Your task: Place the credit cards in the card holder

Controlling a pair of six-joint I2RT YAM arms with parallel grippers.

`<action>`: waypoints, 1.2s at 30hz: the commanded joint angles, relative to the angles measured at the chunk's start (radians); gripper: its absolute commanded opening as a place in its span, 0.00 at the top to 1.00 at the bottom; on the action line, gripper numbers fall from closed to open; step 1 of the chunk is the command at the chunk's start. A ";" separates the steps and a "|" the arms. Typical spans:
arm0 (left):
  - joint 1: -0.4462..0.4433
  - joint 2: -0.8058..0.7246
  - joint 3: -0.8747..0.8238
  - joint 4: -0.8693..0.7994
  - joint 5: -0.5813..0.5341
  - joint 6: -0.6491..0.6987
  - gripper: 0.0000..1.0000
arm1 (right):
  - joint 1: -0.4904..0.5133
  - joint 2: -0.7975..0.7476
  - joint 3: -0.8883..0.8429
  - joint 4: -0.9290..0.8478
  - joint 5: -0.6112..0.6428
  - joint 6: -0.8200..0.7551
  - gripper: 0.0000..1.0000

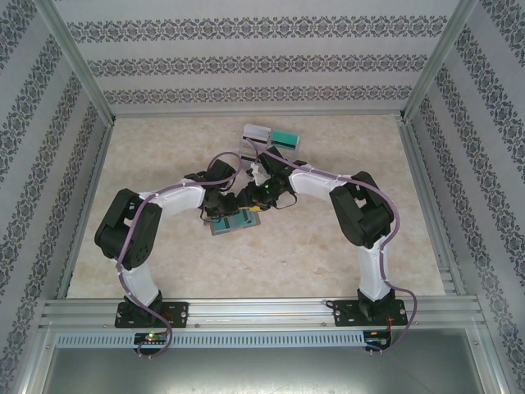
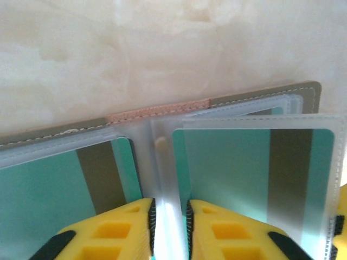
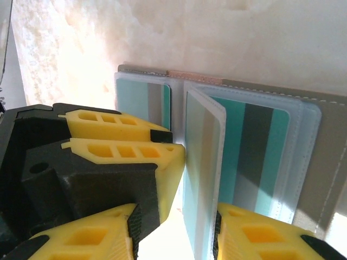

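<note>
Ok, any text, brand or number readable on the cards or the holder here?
No readable text. The teal cards in the card holder show just a plain dark stripe; the loose cards in the top view are too small to read.

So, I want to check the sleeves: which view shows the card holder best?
Left wrist view: the card holder lies open close up, teal cards in clear sleeves either side of its spine. Right wrist view: same, partly behind the left claw. Top view: tiny.
</note>
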 commanded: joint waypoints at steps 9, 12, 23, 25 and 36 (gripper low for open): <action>-0.008 -0.058 -0.017 0.005 0.021 -0.002 0.80 | 0.055 -0.009 0.092 0.042 -0.065 0.021 0.59; -0.008 -0.080 -0.019 -0.009 0.007 0.002 0.78 | 0.061 0.004 0.110 0.040 -0.073 0.023 0.59; 0.005 -0.147 -0.064 -0.030 -0.020 -0.008 0.74 | 0.103 0.078 0.213 0.031 -0.111 0.041 0.58; 0.012 -0.172 -0.082 -0.033 -0.027 -0.013 0.74 | 0.115 0.096 0.236 0.029 -0.118 0.043 0.58; 0.091 -0.354 -0.228 -0.045 -0.073 -0.052 0.73 | 0.158 0.165 0.317 0.011 -0.123 0.054 0.58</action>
